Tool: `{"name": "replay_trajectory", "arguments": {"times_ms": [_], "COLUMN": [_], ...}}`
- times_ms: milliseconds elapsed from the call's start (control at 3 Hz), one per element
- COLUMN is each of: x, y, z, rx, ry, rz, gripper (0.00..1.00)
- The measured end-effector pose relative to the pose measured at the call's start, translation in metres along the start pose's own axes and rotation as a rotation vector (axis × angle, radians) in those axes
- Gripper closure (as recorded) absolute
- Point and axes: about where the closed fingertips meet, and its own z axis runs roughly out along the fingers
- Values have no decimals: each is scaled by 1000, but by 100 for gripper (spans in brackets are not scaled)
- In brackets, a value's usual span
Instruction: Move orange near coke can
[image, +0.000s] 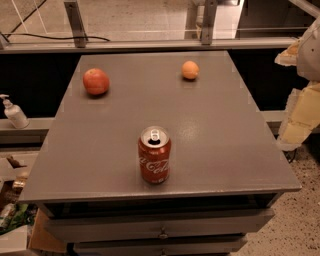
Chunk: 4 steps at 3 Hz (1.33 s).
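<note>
The orange (190, 70), small, round and yellow-orange, sits on the grey cabinet top (225, 140) near its far right part. The coke can (154, 155), red with white script and an open silver top, stands upright near the front edge, about the middle. My gripper (299, 100) shows as pale yellow-white parts at the right edge of the view, beyond the cabinet's right side and level with its middle. It is well apart from both the orange and the can and holds nothing that I can see.
A larger reddish-orange apple-like fruit (96, 81) lies at the far left of the top. A white pump bottle (15, 113) stands on a ledge to the left. Drawers (160, 227) sit below the front edge. A metal rail (150, 44) runs behind the cabinet.
</note>
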Motion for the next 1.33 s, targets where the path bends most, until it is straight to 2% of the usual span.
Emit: {"name": "replay_trajectory", "arguments": {"times_ms": [333,667,1000,1333], "x": [0,-2,-6,-12], "y": [0,-9,-26,-55], "z": [0,12,41,73], "rx": [2,9,27,65], "ry": [-2,-57,-129,-183], "rz": [-1,9,12,27], "gripper": [0,0,0,0]}}
